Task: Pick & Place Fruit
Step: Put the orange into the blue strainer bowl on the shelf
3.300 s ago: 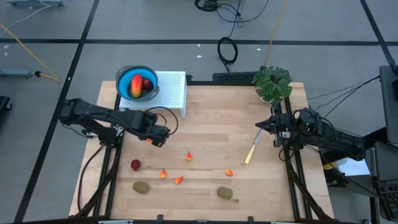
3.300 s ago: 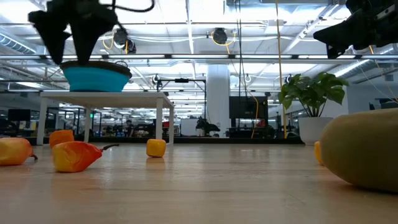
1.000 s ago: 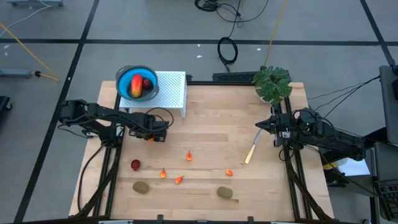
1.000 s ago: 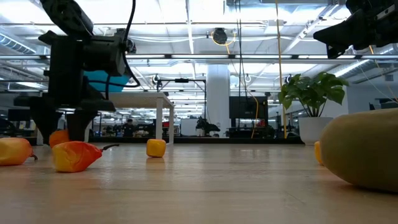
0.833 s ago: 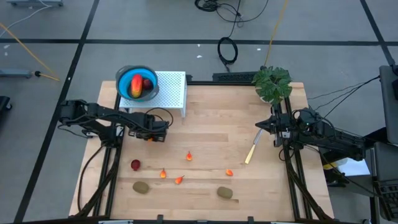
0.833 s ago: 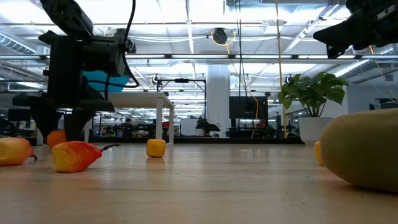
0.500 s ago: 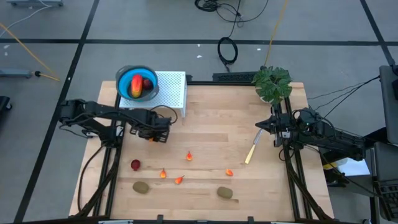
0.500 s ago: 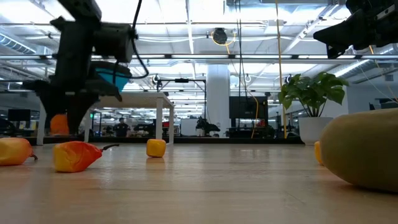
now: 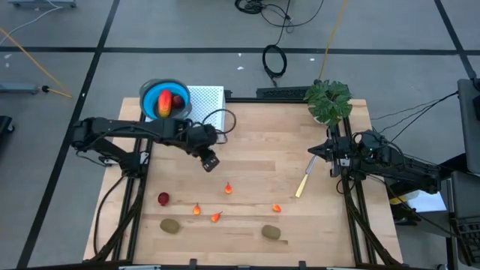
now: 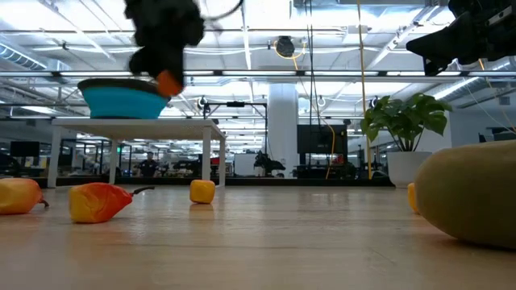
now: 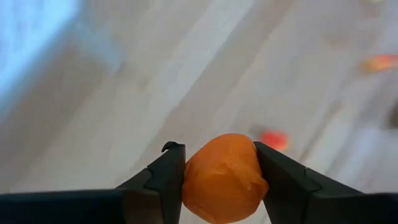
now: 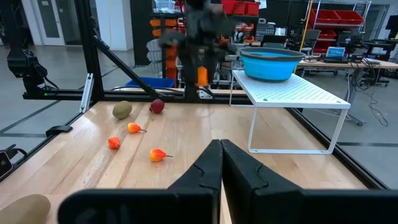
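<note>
Lifted off the table since a second ago: small orange ball fruit (image 11: 222,177), pinched in left gripper (image 9: 209,160) | round blue bowl (image 9: 149,97) on white perforated stand (image 9: 208,103) lies at ten o'clock from gripper, left arm nearer | bowl holds red-orange oval fruit (image 9: 165,104), dark red ball (image 9: 178,100) | right gripper (image 12: 219,160) pressed together, waiting at three o'clock.

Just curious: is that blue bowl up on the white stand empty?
No. The blue bowl holds a red-orange oval fruit and a dark red ball.
</note>
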### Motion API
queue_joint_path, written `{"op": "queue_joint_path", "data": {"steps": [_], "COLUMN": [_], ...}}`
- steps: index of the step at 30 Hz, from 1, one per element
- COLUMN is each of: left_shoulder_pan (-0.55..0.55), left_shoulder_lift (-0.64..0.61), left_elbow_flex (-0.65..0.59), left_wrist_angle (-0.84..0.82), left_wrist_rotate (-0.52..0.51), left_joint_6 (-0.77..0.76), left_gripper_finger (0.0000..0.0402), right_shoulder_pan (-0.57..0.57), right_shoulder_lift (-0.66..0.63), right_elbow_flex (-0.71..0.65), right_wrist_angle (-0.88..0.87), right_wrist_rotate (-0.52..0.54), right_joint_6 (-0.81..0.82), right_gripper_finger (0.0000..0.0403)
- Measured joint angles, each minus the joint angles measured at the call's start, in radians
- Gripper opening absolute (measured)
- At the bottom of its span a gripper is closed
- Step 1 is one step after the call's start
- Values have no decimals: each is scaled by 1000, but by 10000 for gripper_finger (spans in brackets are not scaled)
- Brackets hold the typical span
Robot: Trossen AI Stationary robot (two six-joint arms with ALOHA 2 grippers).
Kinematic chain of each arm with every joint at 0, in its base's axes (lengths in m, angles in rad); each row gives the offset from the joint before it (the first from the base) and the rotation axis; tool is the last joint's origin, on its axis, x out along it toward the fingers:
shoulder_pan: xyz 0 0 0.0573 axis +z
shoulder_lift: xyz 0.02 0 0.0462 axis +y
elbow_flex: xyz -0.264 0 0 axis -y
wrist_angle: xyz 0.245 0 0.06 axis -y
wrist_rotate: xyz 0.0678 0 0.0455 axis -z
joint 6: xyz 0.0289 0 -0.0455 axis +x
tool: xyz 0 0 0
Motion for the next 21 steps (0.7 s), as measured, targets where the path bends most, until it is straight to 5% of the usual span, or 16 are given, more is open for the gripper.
{"op": "queue_joint_path", "data": {"steps": [10, 21], "left_shoulder_pan": [-49, -51], "left_shoulder_lift": [-1, -1], "left_elbow_flex": [35, 35], "left_wrist_angle": [262, 278], "left_wrist_rotate": [-1, -2], "left_joint_6": [394, 396], "left_gripper_finger": [158, 181], "right_shoulder_pan": [0, 0], "right_shoulder_lift": [0, 0], "right_elbow_flex": [0, 0], "right_wrist_angle": [0, 0], "right_wrist_rotate": [0, 0], "right_joint_6": [-2, -4], "right_gripper_finger": [0, 0]}}
